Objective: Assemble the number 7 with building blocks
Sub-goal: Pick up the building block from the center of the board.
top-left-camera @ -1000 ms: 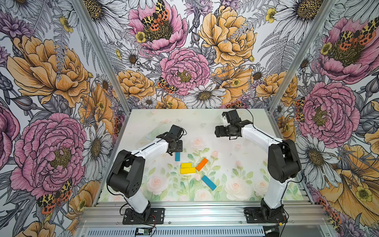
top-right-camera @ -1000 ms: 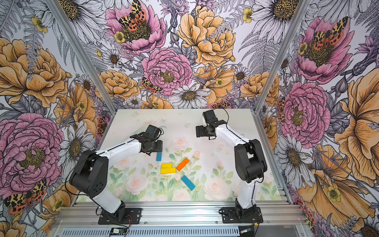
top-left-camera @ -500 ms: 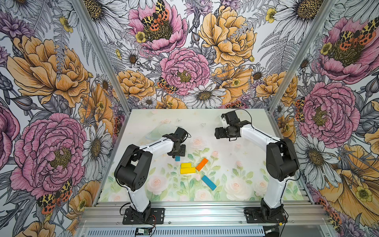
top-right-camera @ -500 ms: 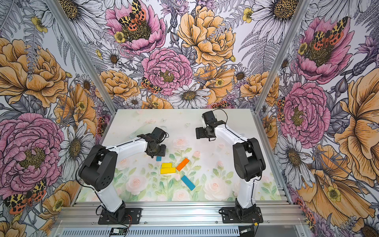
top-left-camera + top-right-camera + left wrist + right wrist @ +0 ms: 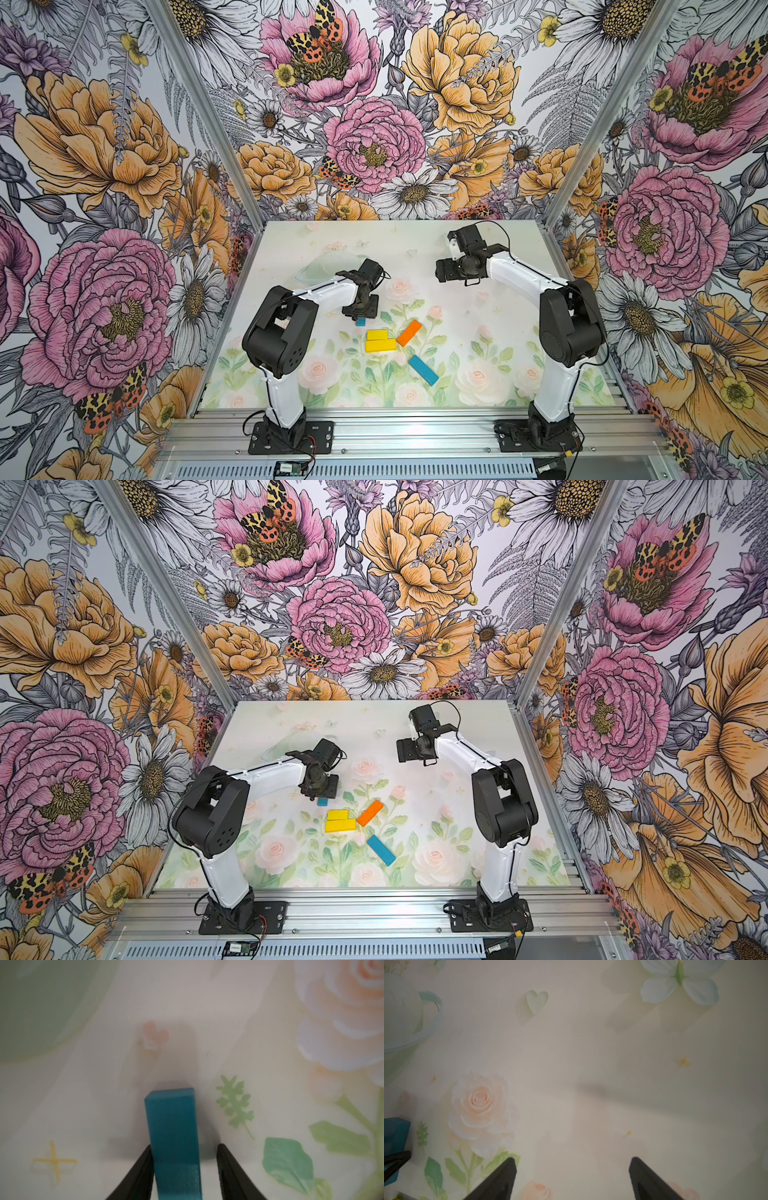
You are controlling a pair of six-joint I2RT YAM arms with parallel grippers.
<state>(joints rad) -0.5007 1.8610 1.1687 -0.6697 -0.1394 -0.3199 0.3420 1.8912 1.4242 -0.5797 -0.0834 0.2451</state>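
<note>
A blue block [image 5: 360,321] [image 5: 172,1136] lies on the mat under my left gripper [image 5: 360,313] [image 5: 184,1145]. The jaws straddle its middle. One finger touches its side; a small gap shows at the other, so the gripper is open. In both top views, to the block's right and nearer the front, a short yellow block [image 5: 377,334] [image 5: 337,815] lies against a longer yellow block [image 5: 380,345]. An orange block [image 5: 409,332] lies slanted at their right end. A second blue block [image 5: 423,370] lies apart nearer the front. My right gripper [image 5: 441,270] [image 5: 572,1160] hangs open and empty over the mat further back.
The floral mat [image 5: 478,374] ends at an aluminium rail [image 5: 415,419] in front, where both arm bases stand. Patterned walls close the left, right and back sides. The right wrist view catches the blue block's end [image 5: 394,1134] at its edge.
My left gripper has swung over the blue block and come down around it, and its jaws have narrowed. The right arm has barely moved.
</note>
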